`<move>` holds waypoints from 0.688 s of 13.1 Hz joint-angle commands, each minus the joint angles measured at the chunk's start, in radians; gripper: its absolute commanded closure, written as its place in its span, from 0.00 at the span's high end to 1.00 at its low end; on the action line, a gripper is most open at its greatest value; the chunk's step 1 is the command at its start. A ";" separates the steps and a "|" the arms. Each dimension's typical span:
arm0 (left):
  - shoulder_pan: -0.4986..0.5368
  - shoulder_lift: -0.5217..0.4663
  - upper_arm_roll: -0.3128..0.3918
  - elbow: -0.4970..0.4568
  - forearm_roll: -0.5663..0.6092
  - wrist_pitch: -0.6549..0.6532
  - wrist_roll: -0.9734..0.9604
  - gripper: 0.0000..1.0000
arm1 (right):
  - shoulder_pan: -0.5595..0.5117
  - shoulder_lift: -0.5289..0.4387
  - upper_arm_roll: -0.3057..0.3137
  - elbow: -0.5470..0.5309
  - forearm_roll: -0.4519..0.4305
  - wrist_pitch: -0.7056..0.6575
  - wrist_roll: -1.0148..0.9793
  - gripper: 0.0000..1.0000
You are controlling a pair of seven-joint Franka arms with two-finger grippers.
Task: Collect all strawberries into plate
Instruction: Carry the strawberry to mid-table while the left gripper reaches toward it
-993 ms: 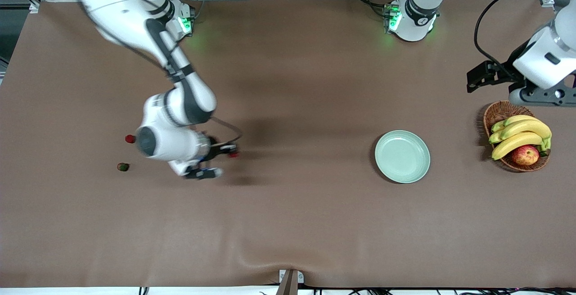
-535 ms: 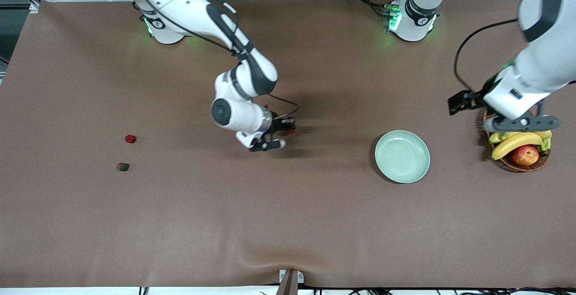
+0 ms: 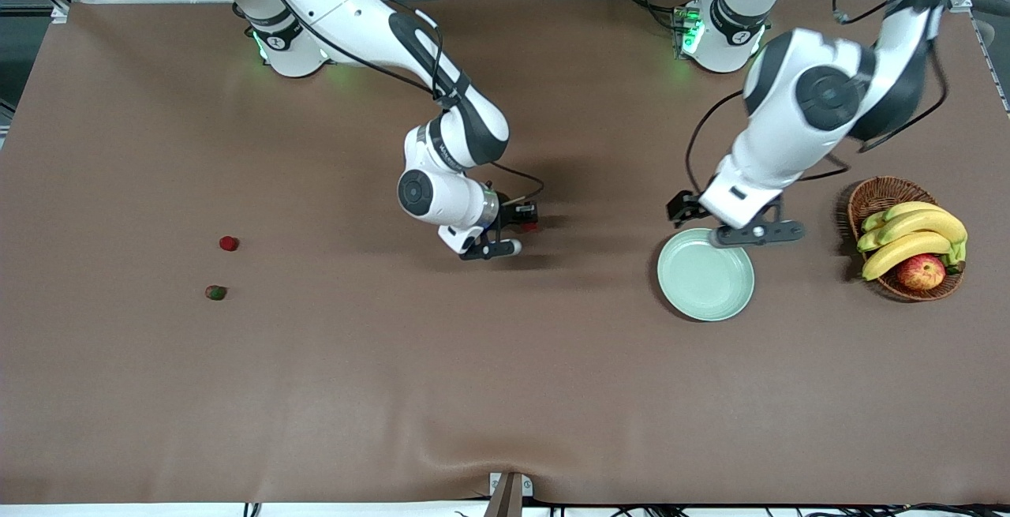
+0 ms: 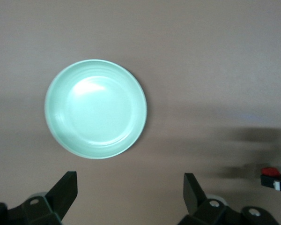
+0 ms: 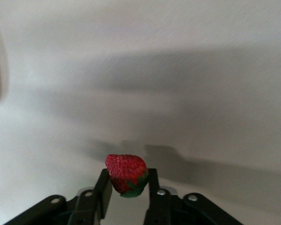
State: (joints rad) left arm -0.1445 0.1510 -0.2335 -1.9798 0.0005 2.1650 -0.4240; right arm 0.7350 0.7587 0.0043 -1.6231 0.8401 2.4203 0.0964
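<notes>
Duller, greener strawberry (image 3: 215,292): it lies on the brown table cover (image 3: 473,391) toward the right arm's end, nearest the front camera of the three berries and well apart from both sets of jaws.

Small bright red strawberry on the table (image 3: 229,243): just beside the duller one and a little farther from the front camera, also well apart from the jaws.

Round, shallow, pale mint-green plate (image 3: 705,274): it sits on the table with nothing in it. In the left wrist view the plate (image 4: 95,108) shows whole, out ahead of the open jaws and touching neither finger.

Brown wicker basket (image 3: 876,195): it stands at the left arm's end of the table, beside the plate, and holds yellow bananas (image 3: 915,237) and a red-yellow apple (image 3: 921,271).

Left gripper (image 3: 738,226): it hangs over the plate's rim on the side toward the robots' bases. Its jaws stand wide open and hold nothing; the black fingers (image 4: 64,190) are well apart.

Right gripper (image 3: 522,221): it is up over bare table between the two loose berries and the plate. Its jaws are closed narrowly on a red strawberry with a green leafy cap (image 5: 127,174), which sits pinched between the two fingertips, the cap toward the gripper body.
</notes>
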 commanded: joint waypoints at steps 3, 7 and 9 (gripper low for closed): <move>-0.111 0.122 -0.007 0.027 -0.016 0.087 -0.200 1.00 | -0.057 -0.027 -0.009 0.028 0.019 -0.044 0.006 0.90; -0.260 0.289 -0.006 0.212 0.003 0.085 -0.581 1.00 | -0.208 -0.120 -0.052 0.011 -0.003 -0.269 0.005 0.91; -0.314 0.375 -0.004 0.307 0.007 0.085 -0.718 1.00 | -0.329 -0.168 -0.075 -0.018 -0.070 -0.332 0.000 1.00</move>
State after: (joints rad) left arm -0.4164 0.4184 -0.2456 -1.8012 0.0005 2.2590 -1.0294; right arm 0.5194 0.6628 -0.0700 -1.5862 0.8216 2.1495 0.0995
